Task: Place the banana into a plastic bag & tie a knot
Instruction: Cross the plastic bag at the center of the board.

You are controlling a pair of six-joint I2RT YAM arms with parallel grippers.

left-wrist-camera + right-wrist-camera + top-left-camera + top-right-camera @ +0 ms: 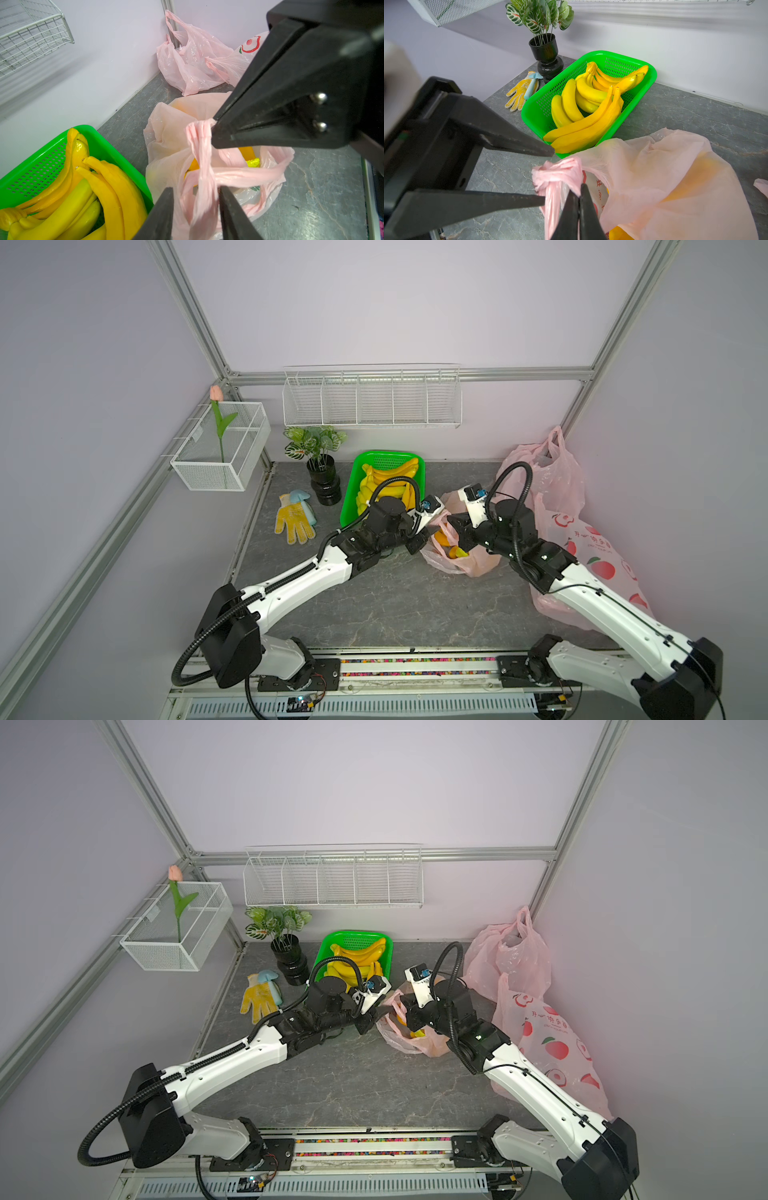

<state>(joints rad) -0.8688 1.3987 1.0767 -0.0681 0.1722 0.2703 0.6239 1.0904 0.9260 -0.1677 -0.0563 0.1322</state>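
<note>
Bag [465,568], banana [247,152] inside, is set right of the middle of the table [395,614]. Its handle [200,145] is pinched by the closed jaws of the right gripper [578,193] and is straddled lengthwise, unclamped, by the parted jaws of the left gripper [195,188].

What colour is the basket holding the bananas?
The basket is bright green, clearest in the right wrist view.

We find the plastic bag [170,133] pale pink and see-through, a yellow banana [247,152] glowing inside; beside the black left gripper [196,188], a bright green perforated basket [41,166] of yellow bananas [112,197]; the worktop [322,187] beneath it is grey, veined like marble.
</note>
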